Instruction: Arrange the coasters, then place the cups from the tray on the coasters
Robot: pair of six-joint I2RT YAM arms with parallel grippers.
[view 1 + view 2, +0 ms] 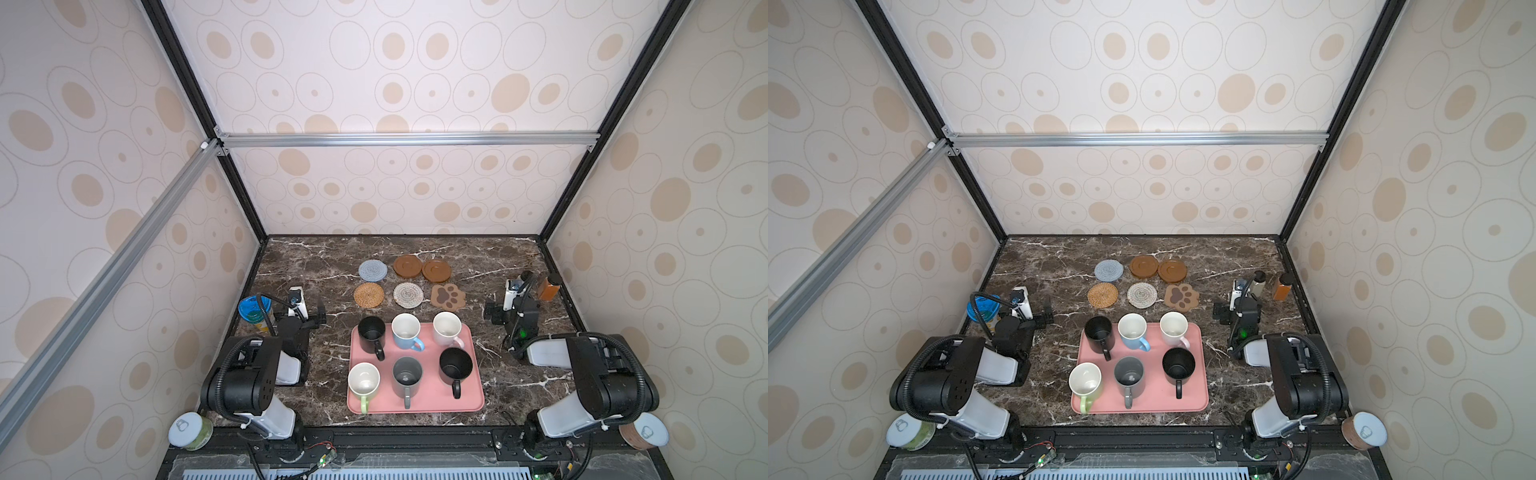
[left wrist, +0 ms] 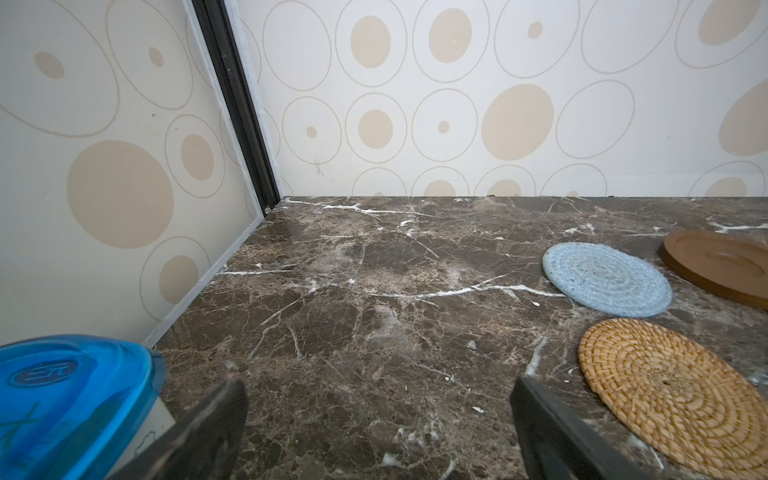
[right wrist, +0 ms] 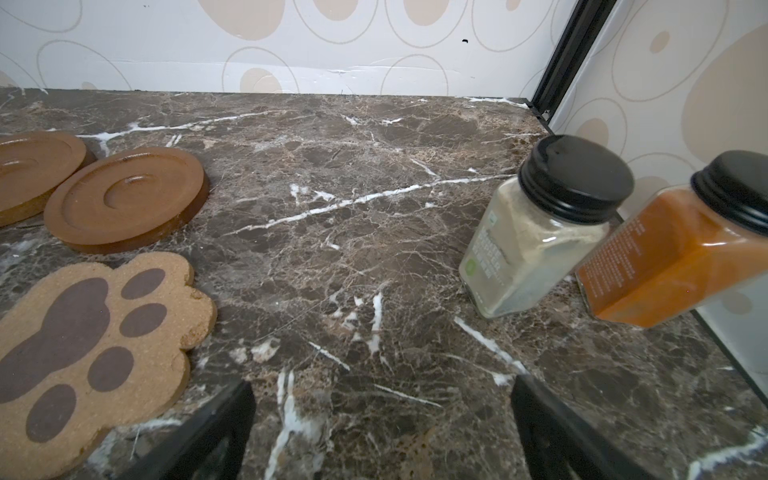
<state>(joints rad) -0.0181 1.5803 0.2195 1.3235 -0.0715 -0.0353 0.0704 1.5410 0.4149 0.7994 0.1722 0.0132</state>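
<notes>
Coasters [image 1: 372, 270] look laid out in two rows, all six cups [image 1: 407, 328] sit on the tray [image 1: 432, 401], left fingers [image 2: 203, 432] and right fingers [image 3: 548, 424] wide, empty.

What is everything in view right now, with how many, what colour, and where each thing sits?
table: one, dark brown marble.
tray: one, pink, near middle of the table.
coasters: six; blue-grey woven, two brown wooden discs, tan rattan, cream woven, brown paw; two rows of three behind the tray.
cups: six; two black, light blue, pale pink, light green, grey; upright on the tray.
spice jars: two, black-capped; orange jar, pale jar; table's right edge.
cans: three; blue-lidded can at the left edge; green can and brown can, white-lidded, at the near corners.
left gripper: open, empty, left of the coasters.
right gripper: open, empty, right of the coasters.
</notes>
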